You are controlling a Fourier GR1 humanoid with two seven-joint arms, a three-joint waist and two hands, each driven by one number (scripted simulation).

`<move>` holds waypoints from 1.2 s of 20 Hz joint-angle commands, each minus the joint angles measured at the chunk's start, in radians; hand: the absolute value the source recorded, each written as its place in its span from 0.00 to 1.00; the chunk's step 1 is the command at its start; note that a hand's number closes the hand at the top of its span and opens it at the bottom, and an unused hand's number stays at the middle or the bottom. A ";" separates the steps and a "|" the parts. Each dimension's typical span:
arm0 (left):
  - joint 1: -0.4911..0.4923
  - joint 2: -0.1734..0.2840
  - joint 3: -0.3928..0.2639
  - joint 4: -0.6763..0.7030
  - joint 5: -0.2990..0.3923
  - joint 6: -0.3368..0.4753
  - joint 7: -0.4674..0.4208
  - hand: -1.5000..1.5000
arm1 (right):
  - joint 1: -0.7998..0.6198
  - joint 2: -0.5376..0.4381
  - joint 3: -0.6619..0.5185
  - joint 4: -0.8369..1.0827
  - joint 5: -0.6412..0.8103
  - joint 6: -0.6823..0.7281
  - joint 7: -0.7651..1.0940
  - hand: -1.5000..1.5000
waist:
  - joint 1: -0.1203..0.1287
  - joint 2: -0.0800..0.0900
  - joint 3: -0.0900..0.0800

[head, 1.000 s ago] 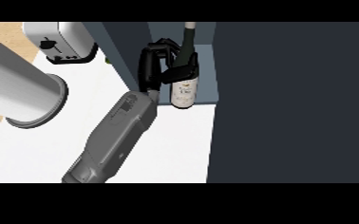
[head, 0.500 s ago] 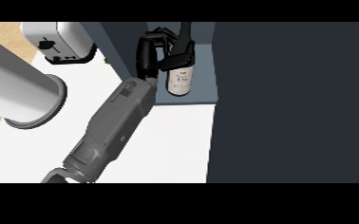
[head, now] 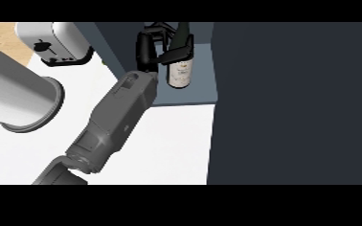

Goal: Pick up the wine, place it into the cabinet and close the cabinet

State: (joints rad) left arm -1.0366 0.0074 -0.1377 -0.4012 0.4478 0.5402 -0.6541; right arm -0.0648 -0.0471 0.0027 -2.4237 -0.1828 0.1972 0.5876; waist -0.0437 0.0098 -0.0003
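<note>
— One arm only shows, doesn't it? Which is it?

— Hard to say from its place alone; it comes in from the lower left and runs up to the cabinet [head: 191,96]. I take it for the left hand [head: 152,45], reaching forward.

— And what is that hand doing?

— Its black fingers and thumb are curled round the wine [head: 179,67], clamped on the upper part of the bottle, just below the neck.

— Where does the bottle stand?

— Inside the open cabinet, on its grey-blue floor, near the front. The pale label faces up toward the view, and the dark neck points to the top edge.

— What is the big dark panel at the right?

— That is the cabinet door [head: 283,100], swung open, its edge just beside the bottle.

— Anything else on the worktop [head: 170,143]?

— A silver toaster [head: 53,43] at the upper left, well apart from the bottle, and a large grey cylinder [head: 25,100] at the left edge, which could be the other forearm; I cannot tell.
</note>
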 commanded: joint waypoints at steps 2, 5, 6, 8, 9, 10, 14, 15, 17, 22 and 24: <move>-0.059 0.002 0.065 0.093 0.041 -0.053 -0.007 1.00 | 0.034 0.006 -0.011 -0.103 -0.076 -0.005 0.020 0.00 | -0.007 0.003 0.000; -0.061 0.000 0.110 0.133 0.063 -0.072 -0.036 1.00 | -0.003 -0.014 -0.043 -0.047 -0.092 0.007 0.010 0.00 | -0.009 0.008 0.000; -0.072 -0.007 0.110 0.092 0.107 -0.048 0.005 1.00 | 0.072 0.030 0.030 -0.087 -0.053 0.006 -0.005 0.00 | -0.010 0.001 0.000; -0.073 -0.007 0.128 0.113 0.125 -0.067 -0.035 1.00 | 0.092 0.035 0.043 -0.067 -0.030 0.030 -0.054 0.00 | -0.015 0.004 0.000; -0.074 -0.007 0.136 0.137 0.134 -0.073 -0.028 1.00 | 0.053 0.009 0.025 -0.106 -0.075 0.009 0.035 0.00 | -0.021 0.005 -0.001; -0.059 0.014 0.150 0.152 0.114 -0.147 -0.039 1.00 | 0.002 0.022 0.018 -0.068 -0.035 -0.022 0.021 0.00 | -0.004 0.006 -0.001; -0.071 -0.006 0.168 0.198 0.116 -0.120 -0.096 1.00 | -0.039 -0.003 -0.004 -0.065 -0.067 -0.019 0.051 0.00 | -0.013 0.010 -0.001; -0.083 0.006 0.175 0.212 0.119 -0.130 -0.088 1.00 | 0.033 0.013 0.025 -0.037 -0.049 0.021 -0.020 0.00 | -0.017 0.011 0.000; -0.074 -0.007 0.165 0.225 0.117 -0.117 -0.113 1.00 | -0.026 0.002 0.011 -0.051 -0.058 -0.015 0.048 0.00 | -0.016 0.009 -0.001; -0.098 0.025 0.172 0.256 0.096 -0.132 -0.103 1.00 | 0.076 0.010 0.045 -0.082 -0.044 0.028 -0.016 0.00 | -0.022 0.009 0.000; -0.099 -0.007 0.163 0.279 0.095 -0.074 -0.136 0.00 | 0.016 0.008 0.042 -0.059 -0.037 0.003 0.011 0.00 | -0.043 0.016 0.000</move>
State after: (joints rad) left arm -1.1369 0.0000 0.0230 -0.1610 0.5443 0.4301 -0.7615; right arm -0.0684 -0.0312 0.0501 -2.4138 -0.1825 0.1989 0.5723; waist -0.0684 0.0166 0.0021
